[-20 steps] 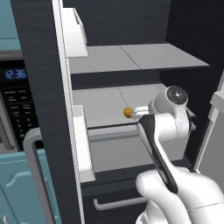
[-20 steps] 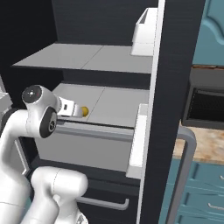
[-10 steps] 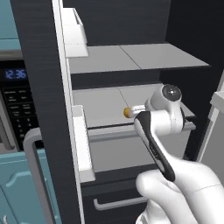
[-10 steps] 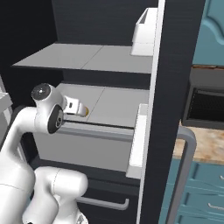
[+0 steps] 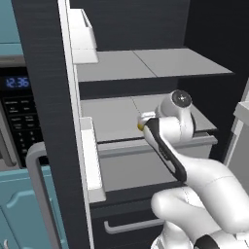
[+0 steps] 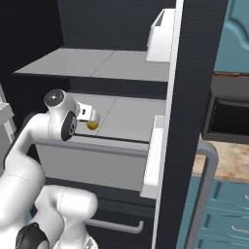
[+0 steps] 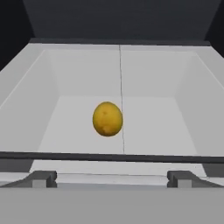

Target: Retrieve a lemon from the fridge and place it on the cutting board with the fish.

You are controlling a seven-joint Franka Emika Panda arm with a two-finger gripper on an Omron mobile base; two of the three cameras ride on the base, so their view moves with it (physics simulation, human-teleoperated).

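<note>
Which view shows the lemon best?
The hand view: the lemon sits whole and unobstructed on the grey fridge shelf. Both base views show just a yellow sliver beside the arm's wrist.

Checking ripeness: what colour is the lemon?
Yellow, slightly orange-tinged; the lemon shows best in the hand view.

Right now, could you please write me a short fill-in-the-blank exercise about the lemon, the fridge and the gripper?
1. The lemon lies on a grey ___ inside the fridge.
2. The gripper is ___, holding nothing.
3. In the hand view, the lemon sits just left of the shelf's centre ___.

Missing words: shelf; open; seam
</note>
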